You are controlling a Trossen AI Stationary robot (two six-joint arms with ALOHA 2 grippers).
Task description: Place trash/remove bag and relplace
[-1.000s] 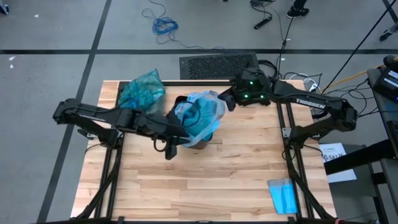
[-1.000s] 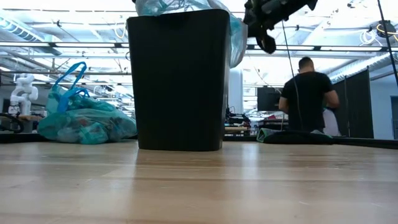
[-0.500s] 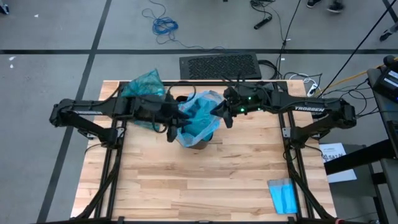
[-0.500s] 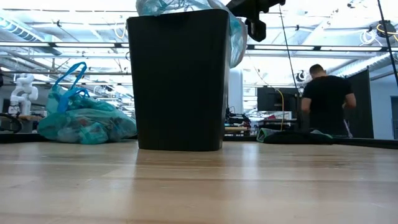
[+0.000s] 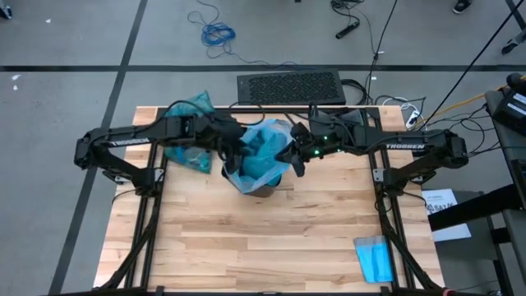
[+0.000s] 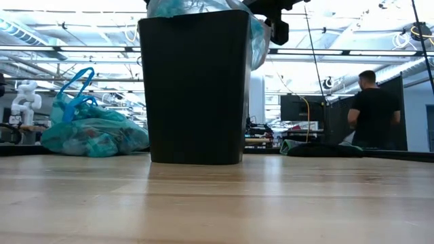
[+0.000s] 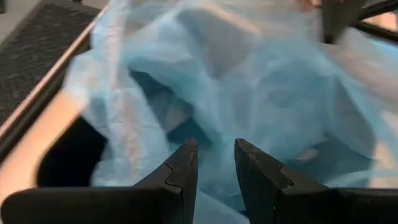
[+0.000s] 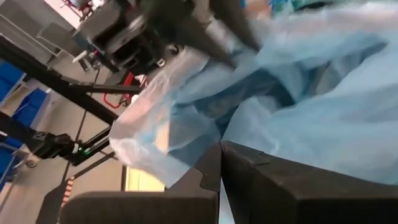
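Observation:
A black bin [image 6: 196, 88] stands on the table with the sky-blue bag [image 5: 263, 152] loosely in its mouth. One flap of the bag [image 6: 259, 37] drapes over the bin's right rim. My left gripper [image 7: 216, 152] is open over the bag's mouth at the bin's far-left side [image 5: 237, 154]. My right gripper [image 8: 219, 155] is shut and sits beside the draped flap at the bin's right side [image 5: 294, 160]. The tied dark teal bag [image 6: 91, 132] lies on its side at the table's far left, partly under my left arm. The trash is out of view. My left gripper's open fingers [image 7: 186, 165] point slanting down at the bag's inner plastic [image 7: 249, 81]. I cannot tell whether they touch it. My right gripper's shut fingers [image 8: 261, 180] point at the bag's right-hand folds [image 8: 311, 93] from the table's right. I cannot tell whether they touch them.
A small blue folded cloth [image 5: 376, 259] lies near the table's near-right corner. A black mat [image 5: 289, 86] sits just past the far edge. The wood in front of the bin [image 5: 271, 238] is free. A person [image 6: 373, 108] stands in the room behind.
My left gripper has swung from the bin's near-left side toward the far edge, and is now over the bag's mouth. My right gripper has moved from the bin's far-right corner toward the left and near edges. The flap draped over the right rim has changed shape.

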